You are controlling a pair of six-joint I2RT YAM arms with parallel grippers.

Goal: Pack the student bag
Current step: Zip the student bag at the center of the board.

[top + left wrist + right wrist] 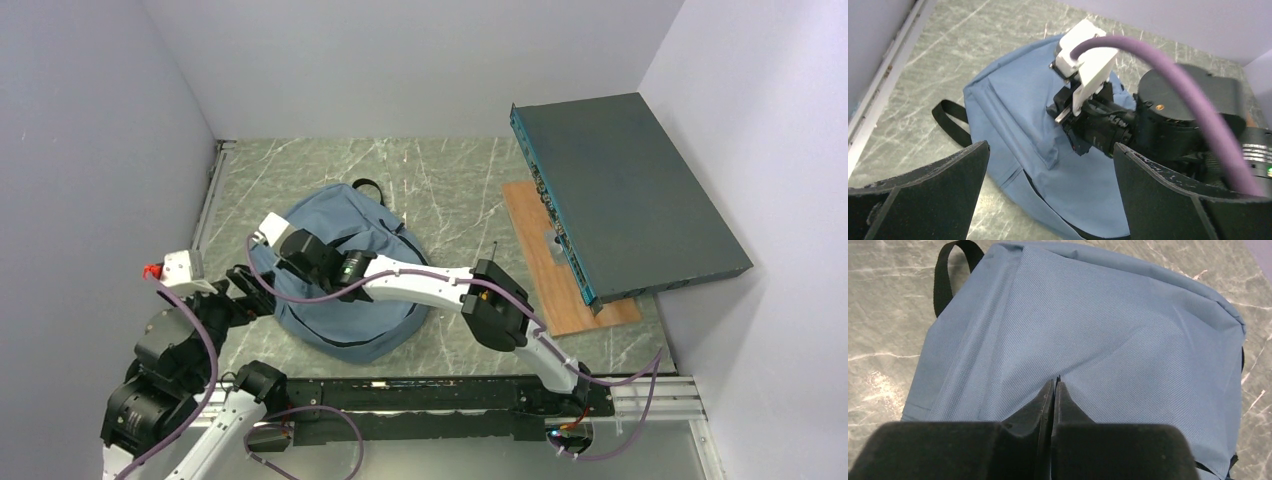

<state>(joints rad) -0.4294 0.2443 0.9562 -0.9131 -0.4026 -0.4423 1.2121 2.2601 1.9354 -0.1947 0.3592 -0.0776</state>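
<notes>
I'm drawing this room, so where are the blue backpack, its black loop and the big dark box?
blue backpack (1088,330), right wrist view, middle of fabric
black loop (939,280), right wrist view, its left side
dark box (630,200), top view, flat top face

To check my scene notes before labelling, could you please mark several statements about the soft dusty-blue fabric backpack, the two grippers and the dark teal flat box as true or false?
1. The soft dusty-blue fabric backpack lies on the grey marbled table. True.
2. The right gripper hangs wide open above the backpack. False: it is shut, apparently pinching the backpack's fabric.
3. The left gripper is open and holds nothing. True.
4. The dark teal flat box lies on top of the backpack. False: it sits apart to the right, on a wooden board.
5. The backpack's black top loop points toward the far wall. True.
</notes>
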